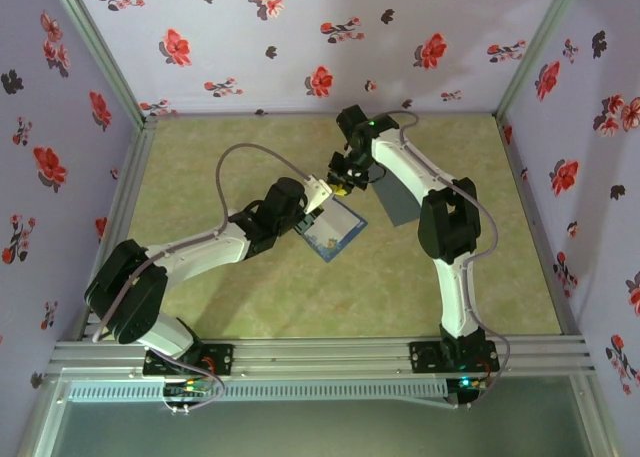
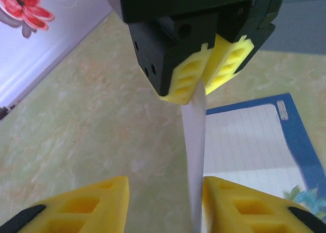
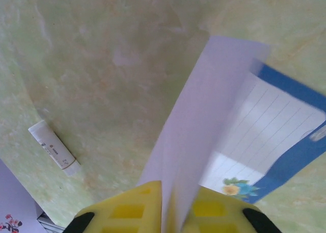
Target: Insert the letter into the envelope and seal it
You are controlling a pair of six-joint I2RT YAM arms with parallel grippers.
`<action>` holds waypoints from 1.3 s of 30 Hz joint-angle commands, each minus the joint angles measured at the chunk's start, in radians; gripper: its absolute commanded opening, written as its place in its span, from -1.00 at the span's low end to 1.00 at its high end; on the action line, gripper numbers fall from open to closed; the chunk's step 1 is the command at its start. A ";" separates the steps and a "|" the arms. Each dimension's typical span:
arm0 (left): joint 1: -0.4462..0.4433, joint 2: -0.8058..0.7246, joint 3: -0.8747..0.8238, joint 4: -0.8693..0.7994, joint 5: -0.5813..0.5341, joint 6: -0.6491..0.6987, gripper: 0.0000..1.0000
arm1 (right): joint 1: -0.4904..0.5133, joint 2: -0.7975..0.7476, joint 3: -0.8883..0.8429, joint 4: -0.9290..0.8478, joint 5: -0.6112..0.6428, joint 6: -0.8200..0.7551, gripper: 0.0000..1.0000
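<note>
my left pincer [image 2: 164,197] stands apart around the letter's [image 2: 244,141] lifted edge, and my right pincer [image 3: 170,192] is clamped on that same edge. i should hold the sheet taut and flat, then steer it toward the grey envelope [image 1: 392,205] just beside it.

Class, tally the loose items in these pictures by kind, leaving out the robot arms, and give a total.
letter: 1
envelope: 1
white stick: 1
Total: 3
</note>
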 commanded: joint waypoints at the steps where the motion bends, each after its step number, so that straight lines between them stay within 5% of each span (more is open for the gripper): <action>1: -0.010 -0.007 -0.001 0.049 -0.034 0.006 0.24 | 0.001 -0.024 -0.018 0.015 0.017 0.000 -0.87; 5: -0.010 -0.034 -0.006 0.025 -0.047 -0.013 0.98 | -0.003 -0.035 -0.032 0.026 0.021 0.000 -1.00; 15: 0.067 -0.173 -0.020 -0.111 -0.100 -0.210 0.99 | -0.011 -0.100 -0.125 0.151 -0.015 -0.027 -1.00; 20: 0.175 -0.192 0.027 -0.184 0.059 -0.431 0.99 | -0.018 -0.136 -0.177 0.216 -0.074 -0.088 -1.00; 29: 0.422 -0.172 0.061 -0.065 0.592 -0.805 0.99 | -0.047 -0.244 -0.364 0.392 -0.157 -0.135 -1.00; 39: 0.473 -0.117 0.094 -0.091 0.732 -0.841 0.99 | -0.087 -0.301 -0.472 0.614 -0.365 -0.141 -1.00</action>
